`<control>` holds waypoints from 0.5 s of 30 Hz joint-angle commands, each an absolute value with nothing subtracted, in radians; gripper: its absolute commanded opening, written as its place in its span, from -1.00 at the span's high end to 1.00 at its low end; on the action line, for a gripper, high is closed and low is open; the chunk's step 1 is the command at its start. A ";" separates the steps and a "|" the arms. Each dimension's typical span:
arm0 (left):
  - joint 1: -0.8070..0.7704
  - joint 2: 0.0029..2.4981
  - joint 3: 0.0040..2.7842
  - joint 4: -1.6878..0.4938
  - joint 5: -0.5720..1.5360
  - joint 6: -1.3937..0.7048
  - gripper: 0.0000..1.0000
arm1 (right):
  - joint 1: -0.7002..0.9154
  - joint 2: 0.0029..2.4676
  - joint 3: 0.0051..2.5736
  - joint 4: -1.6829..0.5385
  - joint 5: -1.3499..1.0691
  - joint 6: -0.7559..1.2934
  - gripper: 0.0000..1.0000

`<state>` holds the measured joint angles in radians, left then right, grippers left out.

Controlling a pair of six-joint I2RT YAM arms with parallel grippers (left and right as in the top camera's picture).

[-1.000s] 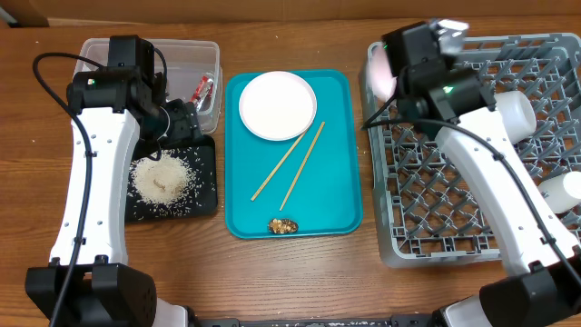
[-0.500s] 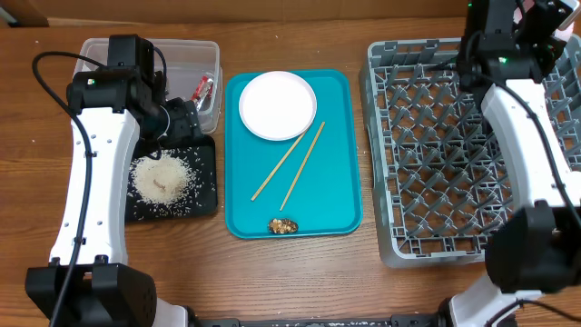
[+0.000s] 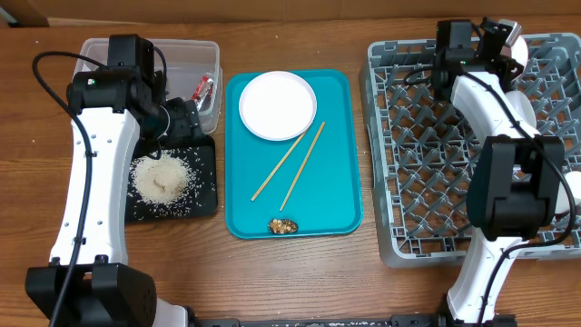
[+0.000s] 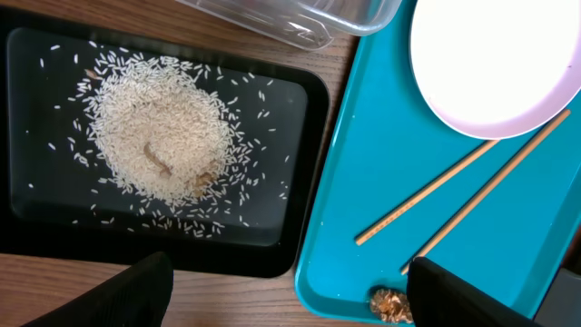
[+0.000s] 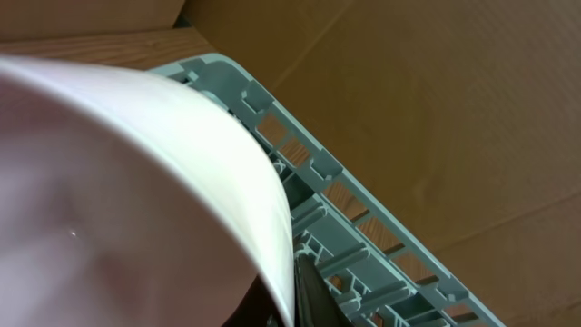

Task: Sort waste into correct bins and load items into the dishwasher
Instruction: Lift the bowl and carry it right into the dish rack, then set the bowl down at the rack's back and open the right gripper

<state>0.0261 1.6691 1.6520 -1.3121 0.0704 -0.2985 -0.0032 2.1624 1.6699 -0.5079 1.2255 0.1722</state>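
- Left arm [image 3: 91, 182]: base at 7 o'clock in the overhead view, white link running straight up toward 10 o'clock.
- At the top its dark wrist [image 3: 127, 64] folds back, toward 4 o'clock.
- Left gripper [image 3: 185, 121]: points down, jaws wide apart, nothing between them; both dark fingers [image 4: 136, 292] show at the lower edge of the wrist view.
- Right arm [image 3: 481, 91]: base at 5 o'clock, rising steeply to 1 o'clock, elbow block halfway up.
- Right gripper [image 3: 495, 38]: at the far top edge, closed, pinching the rim of a white bowl [image 5: 136, 182]; one dark finger [image 5: 313, 295] lies against that rim.
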 commanded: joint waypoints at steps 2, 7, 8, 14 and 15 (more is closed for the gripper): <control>0.019 1.660 1.663 -1.308 0.072 -0.319 -0.69 | 0.049 2.170 1.671 -0.592 1.208 0.186 0.92; 0.019 1.660 1.663 -1.308 0.071 -0.319 -0.69 | 0.099 2.170 1.671 -0.800 0.997 0.216 0.92; 0.019 1.660 1.663 -1.308 0.071 -0.319 -0.69 | 0.105 2.170 1.671 -0.843 0.975 0.262 0.92; 0.019 1.660 1.663 -1.306 0.071 -0.318 -0.70 | 0.123 2.166 1.671 -1.049 0.946 0.433 0.35; 0.019 1.660 1.663 -1.304 0.071 -0.318 -0.71 | 0.123 2.162 1.671 -1.060 0.936 0.443 0.25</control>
